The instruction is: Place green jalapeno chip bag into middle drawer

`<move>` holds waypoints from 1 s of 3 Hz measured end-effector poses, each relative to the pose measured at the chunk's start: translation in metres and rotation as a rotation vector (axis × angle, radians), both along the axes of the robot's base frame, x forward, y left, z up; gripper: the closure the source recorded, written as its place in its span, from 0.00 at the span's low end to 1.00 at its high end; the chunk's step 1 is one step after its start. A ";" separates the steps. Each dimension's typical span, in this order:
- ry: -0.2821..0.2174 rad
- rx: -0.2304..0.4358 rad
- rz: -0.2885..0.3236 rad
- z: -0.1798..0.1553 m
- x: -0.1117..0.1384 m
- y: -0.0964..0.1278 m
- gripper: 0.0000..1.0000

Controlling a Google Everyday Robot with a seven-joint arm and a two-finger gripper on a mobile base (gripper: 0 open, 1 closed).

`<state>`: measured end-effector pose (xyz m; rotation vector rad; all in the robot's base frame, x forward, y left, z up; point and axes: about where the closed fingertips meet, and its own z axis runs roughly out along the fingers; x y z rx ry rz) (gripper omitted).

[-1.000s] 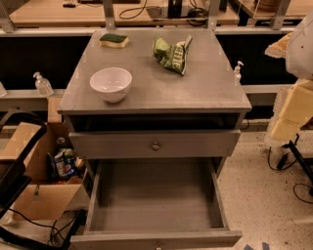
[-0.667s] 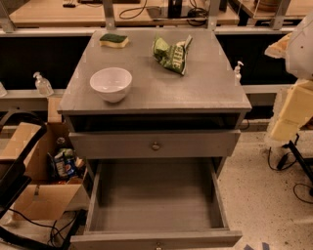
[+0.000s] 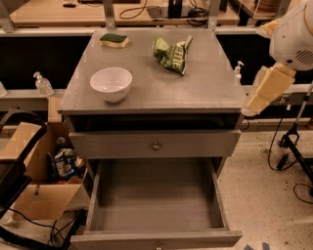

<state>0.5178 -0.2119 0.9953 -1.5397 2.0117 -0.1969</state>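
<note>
Shiny and crinkly, the green jalapeno chip bag (image 3: 171,52) lies on the flat grey tabletop (image 3: 166,90), behind the round white bowl (image 3: 111,83). The boxy middle drawer (image 3: 156,202) is pulled out. My gripper (image 3: 264,90) hangs off right; it is open and empty.

White lettering on green jalapeno chip bag (image 3: 172,53), unreadable

A grey cabinet (image 3: 195,93) stands on a pale speckled floor (image 3: 264,195), with a long wooden bench (image 3: 54,12) across the back behind it. An open cardboard box (image 3: 34,195) sits on the floor beside the cabinet, and black cables (image 3: 288,141) trail on the other side.
</note>
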 end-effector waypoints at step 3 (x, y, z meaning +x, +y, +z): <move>-0.284 0.079 -0.103 0.019 0.106 -0.001 0.00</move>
